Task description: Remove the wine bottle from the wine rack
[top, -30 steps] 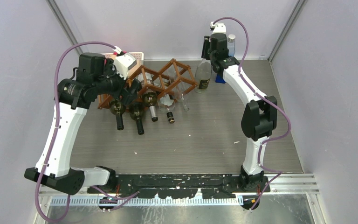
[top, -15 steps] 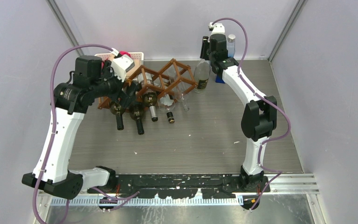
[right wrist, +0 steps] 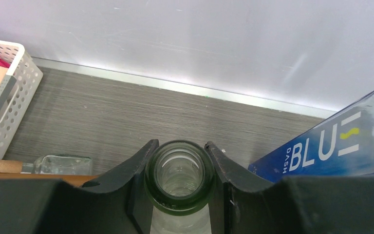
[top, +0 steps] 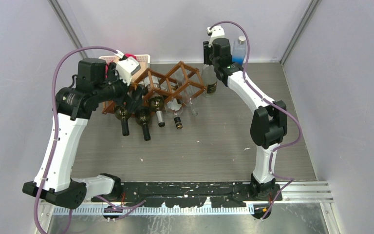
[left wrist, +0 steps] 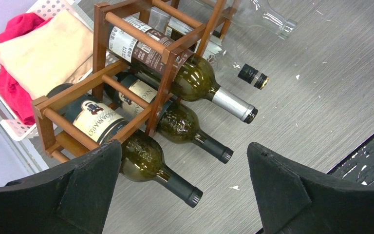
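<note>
The brown lattice wine rack (top: 173, 78) stands at the back left; it also shows in the left wrist view (left wrist: 99, 53). Three dark green wine bottles (top: 143, 121) lie in its left cells, necks pointing toward me, and are seen close in the left wrist view (left wrist: 141, 158). My left gripper (top: 132, 95) is open and empty just above them (left wrist: 183, 146). My right gripper (top: 210, 59) is shut on the neck of an upright clear glass bottle (top: 210, 80) beside the rack's right end. The right wrist view shows the jaws (right wrist: 180, 145) clamped round the bottle's green rim (right wrist: 177, 207).
A white plastic basket (top: 135, 59) with red and beige cloths sits behind the rack's left end (left wrist: 5, 73). A blue-labelled bottle (top: 238, 48) stands by the back wall, right of my right gripper (right wrist: 331, 146). A small dark-capped bottle (top: 177, 119) and a clear bottle (left wrist: 265, 14) lie in the rack's right cells.
My right gripper has moved only slightly left with the clear bottle. My left arm shifted slightly left and then held still.
</note>
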You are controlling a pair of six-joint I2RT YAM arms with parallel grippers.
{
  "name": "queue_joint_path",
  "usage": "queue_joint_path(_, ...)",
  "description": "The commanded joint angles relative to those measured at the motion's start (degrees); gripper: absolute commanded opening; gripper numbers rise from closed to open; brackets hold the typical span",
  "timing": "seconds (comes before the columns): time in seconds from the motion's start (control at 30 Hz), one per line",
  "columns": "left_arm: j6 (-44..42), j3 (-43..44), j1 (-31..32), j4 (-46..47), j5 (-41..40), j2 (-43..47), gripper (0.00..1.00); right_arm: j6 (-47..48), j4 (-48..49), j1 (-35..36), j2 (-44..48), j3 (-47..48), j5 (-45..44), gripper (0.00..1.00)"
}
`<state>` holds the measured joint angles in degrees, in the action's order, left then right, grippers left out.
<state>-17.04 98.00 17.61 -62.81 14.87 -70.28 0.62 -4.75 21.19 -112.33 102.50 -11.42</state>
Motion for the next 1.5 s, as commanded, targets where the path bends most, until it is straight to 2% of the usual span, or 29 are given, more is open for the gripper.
queue_joint_path(0.0, -0.2, 0.3, -0.1, 3.3, 1.7, 1.5, 1.00, 3.8, 13.9, 0.1, 6.7, 1.0, -3.3, 0.01)
queue_joint_path(0.13, -0.2, 0.1, -0.1, 3.4, 1.6, 1.5, 1.00, 4.5, 16.8, 0.0, 7.6, -1.1, -3.4, 0.01)
queue_joint_path(0.33, -0.1, 0.1, -0.1, 3.6, 2.2, 1.7, 1.00, 4.5, 15.7, 0.1, 7.6, -1.8, -2.5, 0.01)
queue_joint_path(0.37, -0.5, 0.2, -0.1, 3.2, 2.9, 1.7, 1.00, 4.3, 15.7, 0.1, 7.8, -2.1, -2.5, 0.06)
queue_joint_path(0.43, -1.1, 0.4, -0.1, 2.7, 3.6, 1.8, 1.00, 3.1, 15.7, 0.2, 8.4, -2.5, -2.8, 0.25)
queue_joint_path(0.5, -1.2, 0.6, -0.1, 2.6, 3.5, 1.7, 1.00, 2.1, 15.5, 0.2, 9.1, -2.6, -3.0, 0.36)
queue_joint_path(0.53, -1.4, 0.8, -0.1, 2.4, 3.2, 1.5, 1.00, 1.6, 15.2, 0.2, 9.5, -2.5, -3.3, 0.47)
queue_joint_path(0.57, -1.5, 1.1, -0.1, 2.1, 3.0, 1.3, 1.00, 1.2, 15.0, 0.3, 10.0, -2.7, -3.5, 0.53)
queue_joint_path(0.63, -1.7, 1.7, -0.1, 1.3, 2.6, 1.0, 1.00, 0.9, 14.9, 0.8, 11.1, -3.6, -4.9, 0.76)
queue_joint_path(0.77, -1.6, 2.3, -0.1, 0.6, 2.9, 1.3, 1.00, 0.5, 14.1, 1.2, 13.2, -4.9, -4.8, 0.99)
queue_joint_path(1.03, -1.4, 3.5, -0.2, -1.9, 1.6, 0.9, 1.00, -0.2, 7.6, 2.6, 17.6, -3.7, -5.0, 1.00)
queue_joint_path(1.2, -1.1, 2.9, -0.9, -1.1, -0.9, 1.5, 1.00, -0.5, 0.9, 7.4, 24.0, -5.4, -10.4, 1.00)
queue_joint_path(1.3, -0.7, 2.9, -4.8, -0.1, 0.3, 1.5, 1.00, -2.6, -6.6, 12.3, 27.6, -5.7, -15.1, 1.00)
queue_joint_path(1.47, -0.6, 5.8, -16.1, 0.0, 6.5, -0.3, 1.00, -8.5, -18.4, 22.4, 30.7, -5.5, -20.3, 1.00)
